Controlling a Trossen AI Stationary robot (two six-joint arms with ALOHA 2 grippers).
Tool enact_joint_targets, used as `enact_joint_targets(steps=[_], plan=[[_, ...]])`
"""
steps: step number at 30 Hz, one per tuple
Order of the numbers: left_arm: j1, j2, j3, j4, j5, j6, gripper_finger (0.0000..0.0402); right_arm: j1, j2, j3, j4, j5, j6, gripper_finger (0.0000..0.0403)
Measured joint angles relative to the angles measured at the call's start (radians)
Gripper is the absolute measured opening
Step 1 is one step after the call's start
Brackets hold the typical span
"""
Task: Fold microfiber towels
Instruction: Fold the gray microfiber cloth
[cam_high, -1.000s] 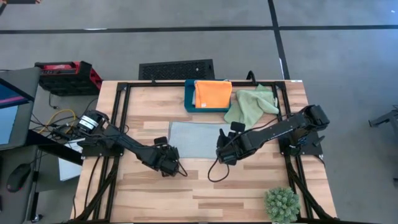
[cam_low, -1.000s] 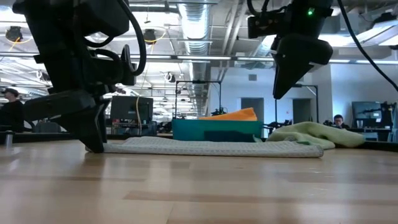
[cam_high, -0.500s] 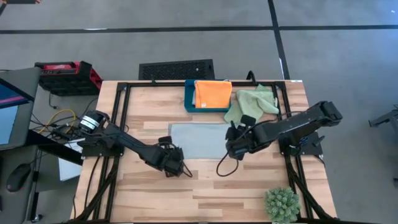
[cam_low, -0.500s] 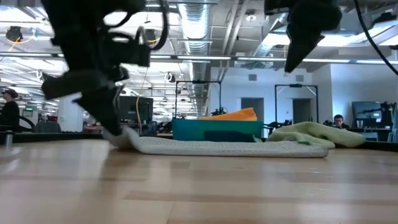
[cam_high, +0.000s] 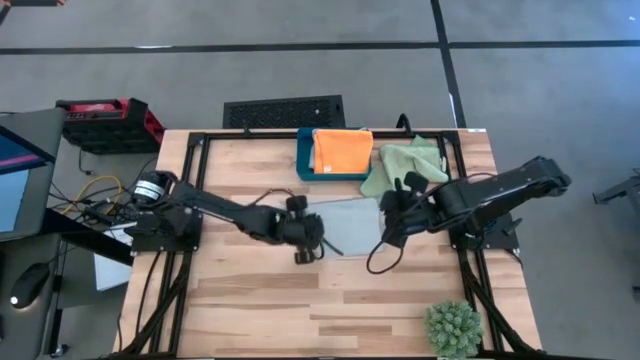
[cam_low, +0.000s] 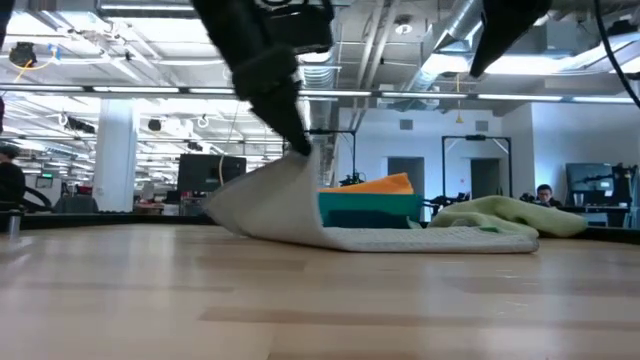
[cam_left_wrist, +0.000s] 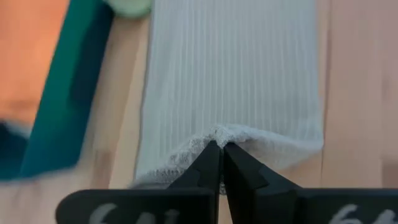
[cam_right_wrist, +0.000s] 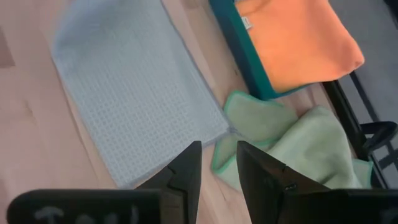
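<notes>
One soft, floppy grey towel (cam_high: 350, 222) lies mid-worktop, its nine-o'clock edge pinched in the left tool (cam_high: 308, 243), best held by hems; the right tool (cam_high: 395, 205), fingers apart, hovers at three o'clock.

From my low view, the right gripper (cam_low: 500, 35) was cut off; the blue-grey towel (cam_low: 300, 205) half hid the teal box (cam_low: 368, 208).

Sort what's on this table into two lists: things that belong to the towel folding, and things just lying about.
Part of the job:
- pale blue-grey towel, one edge pinched and lifted by the left gripper
- orange towel, lying on the box
- light green towel, crumpled beside the box

Just lying about:
- teal box
- spiky green plant ball, at the table's near right corner
</notes>
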Motion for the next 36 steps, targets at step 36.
enact_joint_targets(steps=[36], plan=[[0.100, 0.440, 0.520, 0.255, 0.009, 0.596, 0.0000, 0.000, -0.034, -0.002, -0.056, -0.001, 0.000, 0.0124]])
